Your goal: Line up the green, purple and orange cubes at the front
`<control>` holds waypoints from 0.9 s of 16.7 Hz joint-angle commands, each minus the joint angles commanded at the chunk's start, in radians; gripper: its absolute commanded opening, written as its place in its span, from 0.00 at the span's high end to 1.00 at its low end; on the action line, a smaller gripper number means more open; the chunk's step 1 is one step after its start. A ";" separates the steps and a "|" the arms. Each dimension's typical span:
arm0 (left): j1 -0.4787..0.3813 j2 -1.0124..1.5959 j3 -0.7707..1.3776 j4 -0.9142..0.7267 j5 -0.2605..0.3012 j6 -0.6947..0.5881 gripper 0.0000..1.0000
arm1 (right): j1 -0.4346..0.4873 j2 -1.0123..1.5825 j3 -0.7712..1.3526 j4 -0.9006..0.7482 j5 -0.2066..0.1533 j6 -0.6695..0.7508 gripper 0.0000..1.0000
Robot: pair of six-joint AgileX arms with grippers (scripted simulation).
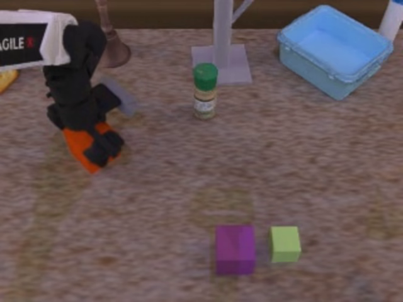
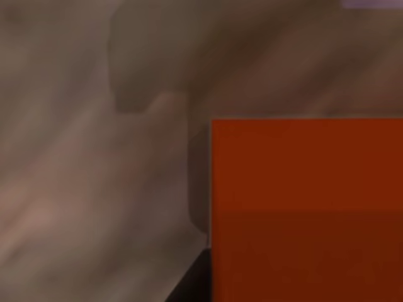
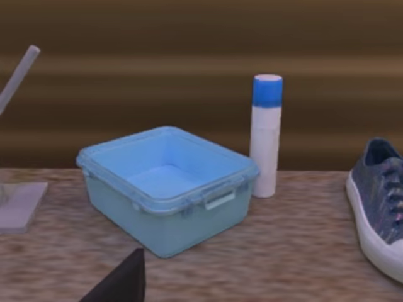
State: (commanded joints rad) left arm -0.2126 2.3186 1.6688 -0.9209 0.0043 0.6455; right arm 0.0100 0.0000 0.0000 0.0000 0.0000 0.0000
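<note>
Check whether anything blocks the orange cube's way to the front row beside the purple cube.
Nothing visible does. The left end effector is on the orange cube; bare table lies between it and the purple cube. The spice jar stands farther back.

Lighting is even and soft across the table (image 1: 283, 163). The spice jar (image 1: 204, 91) and the left arm (image 1: 79, 88) cast faint, diffuse shadows. No glare shows. The left wrist view is blurred; the orange cube (image 2: 306, 209) fills its corner.
</note>
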 joint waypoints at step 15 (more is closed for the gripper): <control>0.020 -0.093 0.151 -0.238 0.003 -0.004 1.00 | 0.000 0.000 0.000 0.000 0.000 0.000 0.00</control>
State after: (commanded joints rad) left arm -0.1929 2.2260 1.8200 -1.1593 0.0074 0.6413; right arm 0.0100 0.0000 0.0000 0.0000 0.0000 0.0000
